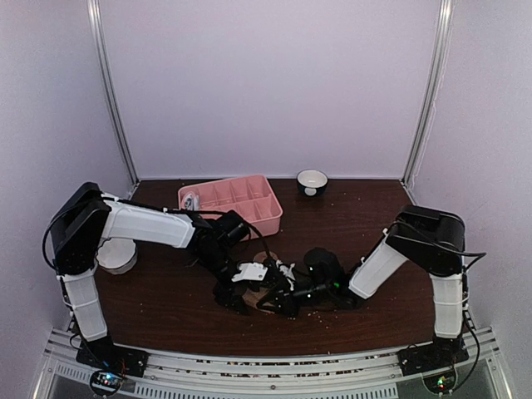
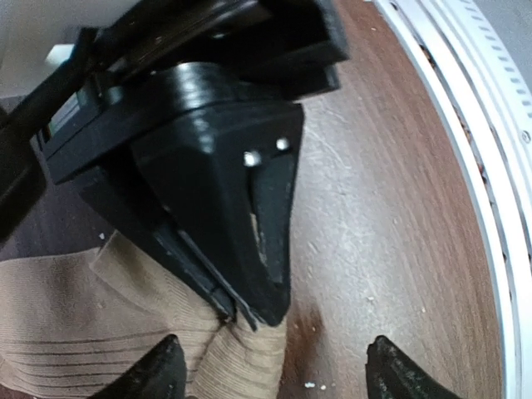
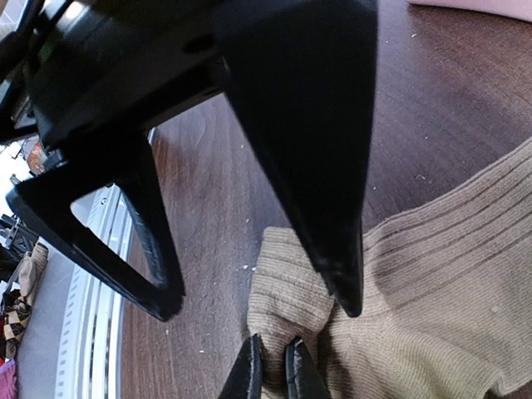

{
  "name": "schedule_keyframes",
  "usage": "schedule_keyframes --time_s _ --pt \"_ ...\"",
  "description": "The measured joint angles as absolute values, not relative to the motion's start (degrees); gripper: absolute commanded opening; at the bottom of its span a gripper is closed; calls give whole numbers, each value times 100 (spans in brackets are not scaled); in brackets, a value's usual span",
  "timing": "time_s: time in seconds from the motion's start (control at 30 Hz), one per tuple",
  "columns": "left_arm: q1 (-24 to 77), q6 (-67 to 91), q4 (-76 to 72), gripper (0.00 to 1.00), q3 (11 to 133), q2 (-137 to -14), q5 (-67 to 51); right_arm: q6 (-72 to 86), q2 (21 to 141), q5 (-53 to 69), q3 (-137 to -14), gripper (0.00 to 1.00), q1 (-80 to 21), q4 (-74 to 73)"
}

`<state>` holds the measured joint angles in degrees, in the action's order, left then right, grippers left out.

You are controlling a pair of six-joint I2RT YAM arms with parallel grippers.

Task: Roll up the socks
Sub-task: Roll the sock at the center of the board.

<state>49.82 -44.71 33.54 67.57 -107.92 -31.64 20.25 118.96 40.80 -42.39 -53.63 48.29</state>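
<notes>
The tan-brown sock (image 2: 75, 332) lies flat on the dark wooden table (image 2: 391, 208), just ahead of the arm bases in the top view (image 1: 268, 288). My right gripper (image 3: 273, 374) is shut on a bunched fold at the sock's end (image 3: 291, 299); the left wrist view shows its closed tips (image 2: 249, 312) pinching the ribbed fabric. My left gripper (image 2: 278, 374) is open, with one fingertip (image 2: 162, 370) over the sock and the other over bare table. Its fingers (image 3: 332, 208) stand wide apart over the same sock end. The pink sock is out of view.
A pink compartmented tray (image 1: 258, 218) stands behind the grippers, with a small pale object in its left corner. A white bowl (image 1: 312, 180) sits at the back. A white round object (image 1: 116, 256) stands by the left arm. The metal front rail (image 2: 465, 108) runs close by.
</notes>
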Motion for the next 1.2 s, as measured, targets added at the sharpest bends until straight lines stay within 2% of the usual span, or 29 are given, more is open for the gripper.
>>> schedule_keyframes --time_s 0.2,0.4,0.57,0.73,0.8,0.9,0.97,1.0,1.03,1.2 --pt "5013 -4429 3306 45 6866 -11078 -2943 2119 11896 4139 -4252 0 -5339 4821" --pt "5019 -4318 3297 14 6912 -11166 -2722 2261 11900 4141 -4254 2 -5325 4869" --pt "5017 -4193 3439 5 7028 -11246 -2707 2379 11902 4119 -4252 14 -5317 4899" --pt "4987 -4117 3769 2 7404 -11515 -2838 2453 11789 3966 -4066 21 -5286 4980" --pt "4963 -4082 3809 0 7513 -11605 -2915 2477 11638 3800 -3826 31 -5258 5022" --pt "4904 -4042 3865 0 7559 -11660 -3046 2587 11349 3562 -3398 39 -5214 5234" --pt "4825 -4034 3916 0 7577 -11703 -3192 2602 11067 3323 -2980 51 -5192 5433" --pt "4783 -4032 3966 0 7605 -11736 -3260 2615 10921 3197 -2792 88 -5183 5516" --pt "4748 -4027 4045 0 7662 -11780 -3328 2613 10783 3050 -2635 99 -5181 5581" --pt "4611 -4010 4523 0 8055 -12108 -3701 2456 10108 2126 -2121 100 -5186 5476"
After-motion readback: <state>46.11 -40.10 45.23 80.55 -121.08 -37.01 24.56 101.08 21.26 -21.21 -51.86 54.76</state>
